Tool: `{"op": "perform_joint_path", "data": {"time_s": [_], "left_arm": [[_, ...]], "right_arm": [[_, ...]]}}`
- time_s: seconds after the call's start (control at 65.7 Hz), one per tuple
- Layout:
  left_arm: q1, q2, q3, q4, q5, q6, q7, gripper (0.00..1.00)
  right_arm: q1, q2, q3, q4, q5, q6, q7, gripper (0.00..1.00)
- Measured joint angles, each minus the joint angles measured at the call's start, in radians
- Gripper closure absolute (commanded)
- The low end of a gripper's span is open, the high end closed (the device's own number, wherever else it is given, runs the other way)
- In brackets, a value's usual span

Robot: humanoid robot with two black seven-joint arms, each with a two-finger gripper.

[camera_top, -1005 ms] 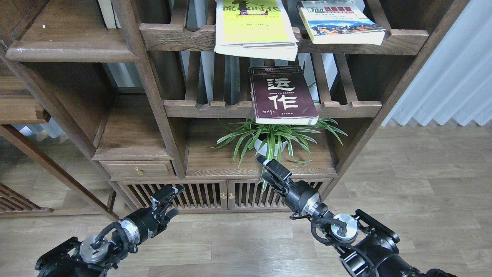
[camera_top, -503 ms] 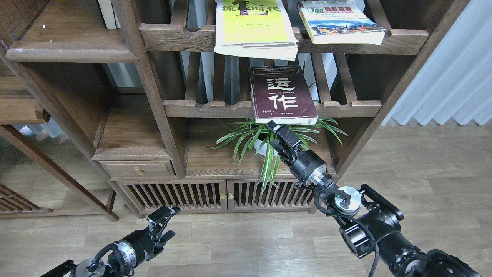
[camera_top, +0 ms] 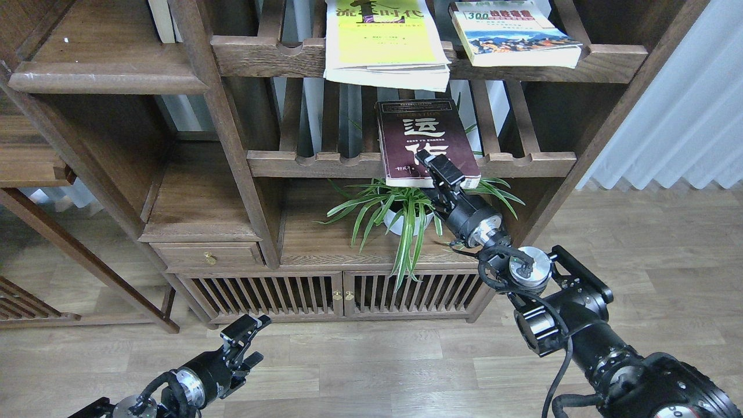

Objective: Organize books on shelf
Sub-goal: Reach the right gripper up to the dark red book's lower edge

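A maroon book (camera_top: 413, 130) with big white characters lies on the middle slatted shelf, its front edge overhanging the rail. My right gripper (camera_top: 442, 169) is at that front edge, open, with its upper finger (camera_top: 436, 162) over the cover's lower right; the lower finger is hidden. A large yellow-green book (camera_top: 383, 40) and a "300" book (camera_top: 511, 38) with a blue photo lie on the upper slatted shelf. The solid plank shelf (camera_top: 104, 78) is at upper left, with a pale book standing at its back right. My left gripper (camera_top: 248, 337) is open and empty, low over the floor.
A potted spider plant (camera_top: 406, 217) stands on the cabinet top right under the maroon book and beside my right wrist. Vertical posts (camera_top: 232, 145) divide the unit. A small drawer (camera_top: 209, 255) and slatted doors (camera_top: 342, 293) are below. A curtain (camera_top: 685, 104) hangs at right.
My right gripper has risen from in front of the plant up to the maroon book's front edge. My left gripper has dropped lower and back toward the floor.
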Motion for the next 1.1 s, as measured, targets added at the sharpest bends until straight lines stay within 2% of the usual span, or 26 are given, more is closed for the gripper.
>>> {"op": "perform_joint_path", "data": {"time_s": [0.122, 0.335, 0.579, 0.777, 0.99, 1.097], "left_arm": [[0.002, 0.0, 0.0, 0.002, 0.0, 0.0, 0.0, 0.0], [0.004, 0.0, 0.0, 0.002, -0.001, 0.0, 0.0, 0.0], [0.008, 0.0, 0.0, 0.004, -0.002, 0.0, 0.0, 0.0], [0.009, 0.0, -0.001, 0.004, -0.002, 0.0, 0.0, 0.0], [0.009, 0.0, -0.001, 0.004, -0.002, 0.0, 0.0, 0.0], [0.011, 0.0, 0.0, 0.004, -0.002, 0.0, 0.0, 0.0]], "right_arm": [[0.011, 0.0, 0.01, -0.005, 0.0, -0.02, 0.001, 0.19], [0.034, 0.0, 0.014, -0.045, 0.0, -0.024, 0.017, 0.26], [0.052, 0.0, 0.012, -0.073, 0.0, -0.025, 0.045, 0.45], [0.052, 0.0, 0.003, -0.074, -0.001, -0.025, 0.06, 0.54], [0.052, 0.0, 0.001, -0.074, -0.002, -0.016, 0.06, 0.72], [0.052, 0.0, 0.009, -0.074, -0.002, 0.0, 0.061, 0.86]]}}
